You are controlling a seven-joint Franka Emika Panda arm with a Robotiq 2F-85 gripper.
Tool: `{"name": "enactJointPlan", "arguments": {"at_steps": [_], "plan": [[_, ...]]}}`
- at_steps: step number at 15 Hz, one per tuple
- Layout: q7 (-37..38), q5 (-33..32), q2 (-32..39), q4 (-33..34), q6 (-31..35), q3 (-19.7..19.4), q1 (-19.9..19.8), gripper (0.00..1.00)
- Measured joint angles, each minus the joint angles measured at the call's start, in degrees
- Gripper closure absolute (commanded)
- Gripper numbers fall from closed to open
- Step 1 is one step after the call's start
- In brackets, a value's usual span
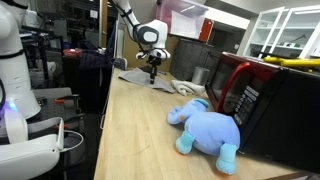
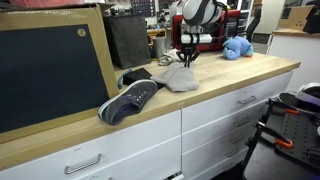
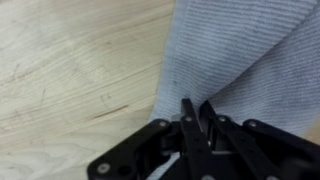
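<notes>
A grey cloth (image 3: 240, 50) lies on the light wooden countertop (image 3: 70, 70). In the wrist view its folds run together at the tips of my gripper (image 3: 195, 103), whose fingers are closed together on the cloth's edge. In both exterior views my gripper (image 1: 152, 68) (image 2: 187, 56) points straight down at the cloth (image 1: 150, 84) (image 2: 180, 79) near the far end of the counter.
A grey sneaker (image 2: 128, 100) lies beside the cloth. A blue plush toy (image 1: 205, 128) (image 2: 236, 47) lies further along the counter next to a red and black microwave (image 1: 262, 95). A large cardboard box with a black front stands at one end.
</notes>
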Motion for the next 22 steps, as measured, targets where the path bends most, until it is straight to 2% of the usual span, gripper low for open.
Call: {"name": "enactJointPlan", "arguments": {"at_steps": [6, 11, 17, 22], "plan": [[-2.13, -2.81, -0.18, -1.6, 0.31, -0.7, 0.13, 0.99], [-2.56, -10.21, -5.14, -1.6, -2.28, -4.66, -0.4, 0.99], [-6.39, -21.85, -13.46, -3.57, -11.15, -7.09, -4.62, 0.99], [-7.5, -32.74, -15.56, -7.42, -11.61, -8.37, -9.36, 0.99]]}}
